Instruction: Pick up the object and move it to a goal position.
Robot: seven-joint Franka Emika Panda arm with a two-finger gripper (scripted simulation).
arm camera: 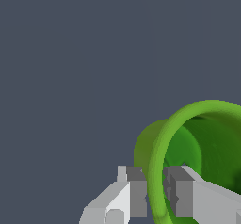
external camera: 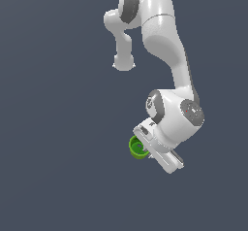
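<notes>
The object is a small bright green cup (external camera: 138, 148) with a thick rim and a darker green inside. In the exterior view it sits at the tip of the white arm's hand, with its opening turned toward the camera. The wrist view shows the cup (arm camera: 197, 124) close up and tilted. My gripper (arm camera: 154, 177) straddles its wall, one grey finger (arm camera: 134, 190) outside and the other finger (arm camera: 181, 192) inside the mouth. Both pads press against the rim. In the exterior view my gripper (external camera: 144, 146) is mostly hidden behind the hand and the cup.
A plain dark grey-blue ground (external camera: 53, 128) fills both views. The white arm (external camera: 164, 41) rises from the hand toward the top of the exterior view. No goal marker shows.
</notes>
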